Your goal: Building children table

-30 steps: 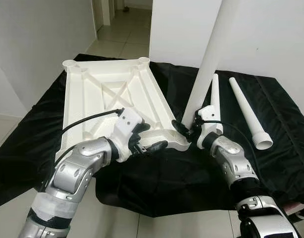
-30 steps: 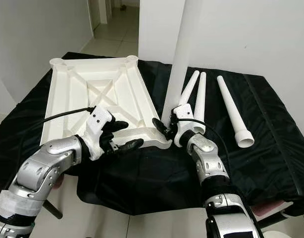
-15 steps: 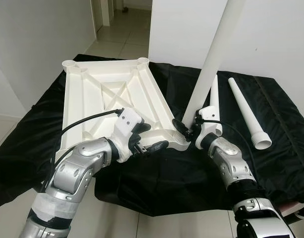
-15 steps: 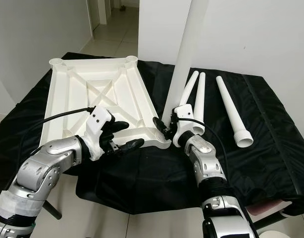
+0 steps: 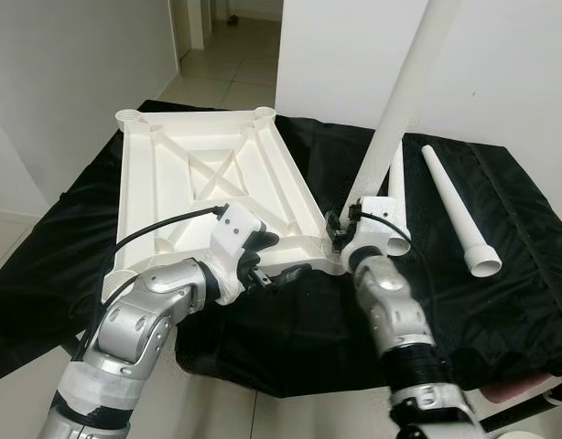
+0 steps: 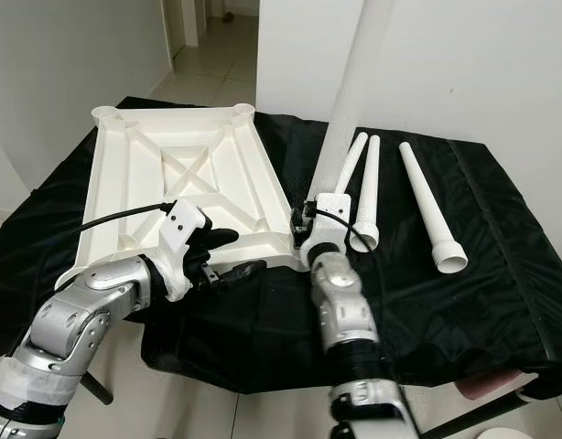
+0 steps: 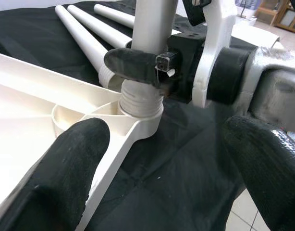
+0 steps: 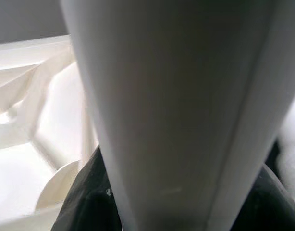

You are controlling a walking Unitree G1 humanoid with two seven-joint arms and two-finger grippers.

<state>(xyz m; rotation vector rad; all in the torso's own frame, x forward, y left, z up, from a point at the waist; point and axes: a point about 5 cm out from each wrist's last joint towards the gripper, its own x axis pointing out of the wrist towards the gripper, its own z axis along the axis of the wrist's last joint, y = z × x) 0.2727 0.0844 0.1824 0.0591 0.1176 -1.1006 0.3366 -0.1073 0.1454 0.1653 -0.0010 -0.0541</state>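
In the left eye view, a white tabletop is seen lying upside down on a black cloth, its ribbed underside facing up, and everything else is placed from it. At its near corner on the robot's right, a white leg is held standing, tilted slightly, by the right gripper, whose fingers are clamped around the leg's lower end just above the corner socket. The left gripper is held at the tabletop's near edge with its fingers spread apart, one above the edge and one just in front of it (contact cannot be told). Beyond the standing leg, a spare leg is laid flat on the cloth, well apart from the tabletop. In the right eye view, two more legs are seen lying side by side between the standing leg and that spare one. In the left wrist view, the threaded end of the standing leg is seen seated in the corner socket. In the right wrist view, the leg is seen very close, with the tabletop's ribs beside it.
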